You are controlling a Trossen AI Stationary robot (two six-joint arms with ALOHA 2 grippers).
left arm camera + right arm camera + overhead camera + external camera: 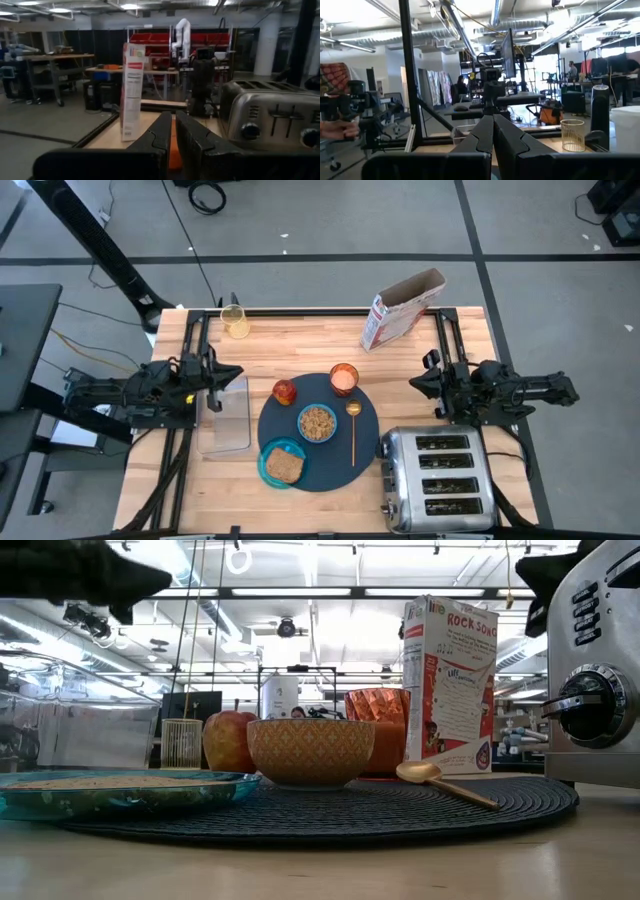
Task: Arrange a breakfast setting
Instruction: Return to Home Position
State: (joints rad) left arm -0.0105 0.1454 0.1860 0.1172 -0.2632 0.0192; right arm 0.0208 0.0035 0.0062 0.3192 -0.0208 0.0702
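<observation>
Nearest the front edge of the worktop [300,345], the teal plate [266,472] overlaps the rim of the dark round mat [335,472], with the toast slice [286,467] lying flat on it. Just behind that, mid-mat, is the small bowl [317,423] (looks like cereal in it). The gold spoon [353,432] lies right beside it, handle toward the front, so whoever sits down can just grab it.

At the mat's far rim the apple [285,391] and orange cup [344,379] stand close together, out of the way of the eating stuff. A cereal box [400,310] stands farther off still.

The chrome toaster [437,480] and clear tray [228,420] sit off the mat on opposite sides.

The left claw [236,373] and right claw [413,384] hang out at the sides, well apart from the setting, both clenched on nothing. My read: the setting's done and the arms just need to go home.
</observation>
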